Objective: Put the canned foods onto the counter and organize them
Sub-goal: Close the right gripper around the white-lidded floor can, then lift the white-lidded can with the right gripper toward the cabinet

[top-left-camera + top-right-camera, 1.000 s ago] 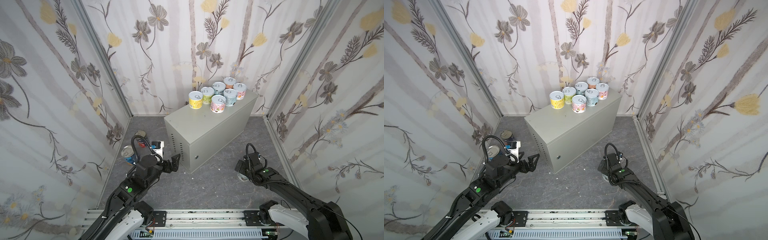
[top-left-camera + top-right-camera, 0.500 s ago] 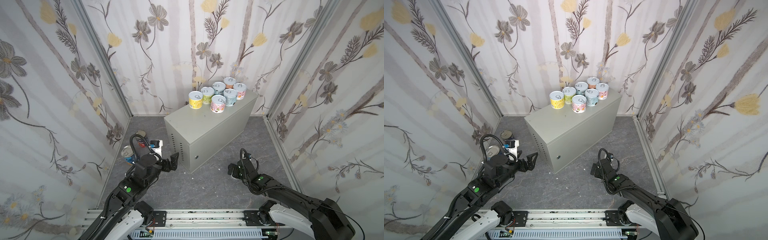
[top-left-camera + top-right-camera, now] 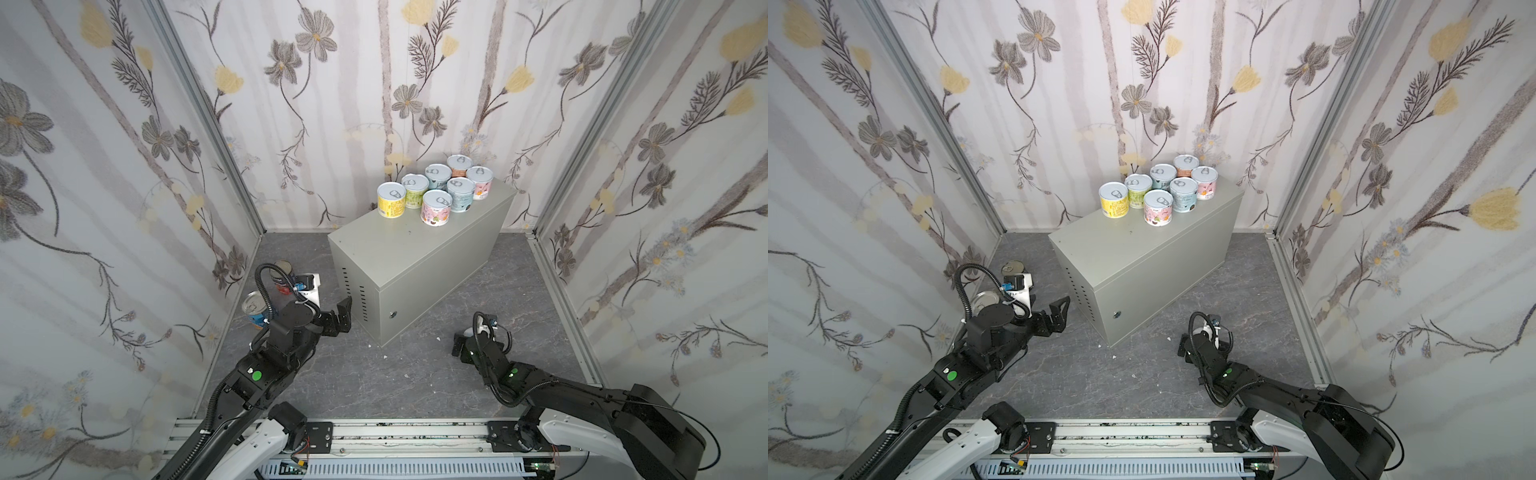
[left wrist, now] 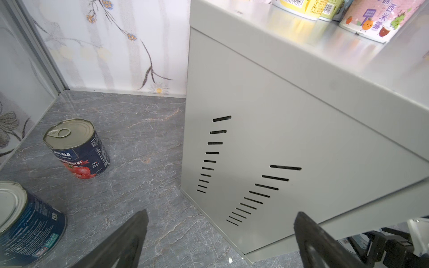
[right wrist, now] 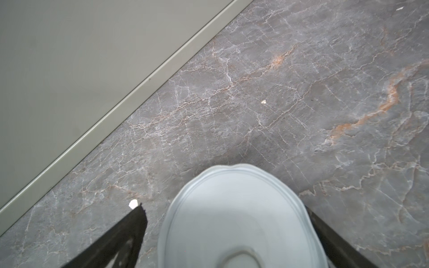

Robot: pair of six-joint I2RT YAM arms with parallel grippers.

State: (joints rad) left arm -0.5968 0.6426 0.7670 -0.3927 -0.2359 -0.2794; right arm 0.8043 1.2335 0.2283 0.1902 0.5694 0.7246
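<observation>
**A:** Down at the lower right of centre in both top views, the right gripper hangs low over the floor; its jaws are spread wide.

**B:** And the right wrist view shows why it matters; a white-lidded can sits right between its fingers, blurred but plainly there; one finger stands clear of the lid with floor showing in the gap; the other runs along the lid's edge, and whether it touches I cannot tell.

**A:** From above that can is partly hidden beneath the gripper; over on the left of centre, the left gripper has its jaws just as wide, with nothing between them.

**B:** It points at the vented end of the counter; near it, not touching.

**A:** Left of that gripper, by the left wall, two taller cans stand upright on the floor; the navy-red can is farther up the frame and the blue can below it, just beside the arm's wrist; both are partly covered by the cable.

**B:** Both are well apart from the open jaws; up on the counter's far end, upper right of centre, seven short cans stand upright in a tight cluster; four run along the back edge, three in front.
</observation>
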